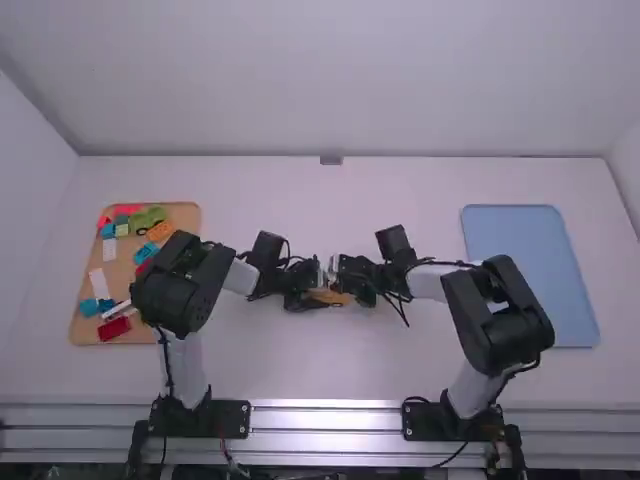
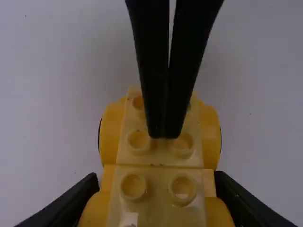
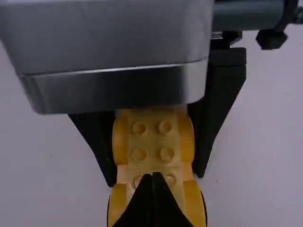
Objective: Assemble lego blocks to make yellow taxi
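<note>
left gripper [image 1: 318, 297] has the yellow lego car [image 2: 157, 158] gripped at mid-frame, right gripper [image 1: 338, 272] is pinched together right at its studs. brick tray's [image 1: 84, 325] far left

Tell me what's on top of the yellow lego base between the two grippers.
Round studs in pairs line the yellow lego base. The right gripper, fingertips together, hides part of the top; what lies directly behind them can't be seen.

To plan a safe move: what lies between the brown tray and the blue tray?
The high view shows the left arm, the right arm and, between them, the yellow car.
</note>
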You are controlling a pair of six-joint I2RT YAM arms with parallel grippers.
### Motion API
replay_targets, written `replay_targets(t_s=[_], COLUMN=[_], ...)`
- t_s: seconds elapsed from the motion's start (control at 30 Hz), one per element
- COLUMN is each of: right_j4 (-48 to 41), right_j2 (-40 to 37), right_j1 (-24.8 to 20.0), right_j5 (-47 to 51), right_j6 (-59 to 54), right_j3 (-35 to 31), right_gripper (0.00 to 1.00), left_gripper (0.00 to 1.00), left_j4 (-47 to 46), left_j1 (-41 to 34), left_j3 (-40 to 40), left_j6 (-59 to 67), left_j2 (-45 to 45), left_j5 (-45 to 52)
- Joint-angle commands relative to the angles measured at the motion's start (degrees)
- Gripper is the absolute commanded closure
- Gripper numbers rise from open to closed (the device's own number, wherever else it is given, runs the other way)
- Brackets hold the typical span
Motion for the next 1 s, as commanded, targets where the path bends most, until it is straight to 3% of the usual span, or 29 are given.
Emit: replay_targets(t_s=[0.0, 0.27, 0.6, 0.7, 0.87, 0.97], right_j4=[-0.7, 1.11, -1.07, 2.62, 6.62, 7.52], right_j2=[0.81, 0.81, 0.81, 0.68, -2.29, -4.02], right_j1=[-0.15, 0.0, 4.46, 4.33, 0.0, -2.56], right_j5=[3.37, 6.45, 14.03, 10.86, 0.35, -4.81], right_j6=[0.35, 4.85, 6.29, 6.29, 6.16, 6.32], right_j3=[-4.17, -5.44, -5.25, -5.18, -3.37, -1.44], right_gripper=[1.0, 1.0, 1.0, 1.0, 1.0, 0.94], left_gripper=[0.72, 0.71, 0.72, 0.72, 0.71, 0.7], left_j4=[-0.33, -0.31, -0.31, -0.28, 1.03, 2.12], left_j1=[-0.07, -0.07, -0.07, -0.04, -0.04, -0.07], left_j3=[-0.46, -0.46, -0.46, -0.46, -0.46, -0.46], left_j6=[-0.87, -0.87, -0.87, -0.85, -1.07, -1.07], left_j2=[0.66, 0.66, 0.66, 0.66, 0.66, 0.66], left_j5=[0.24, 0.24, 0.24, 0.24, 0.22, 0.22])
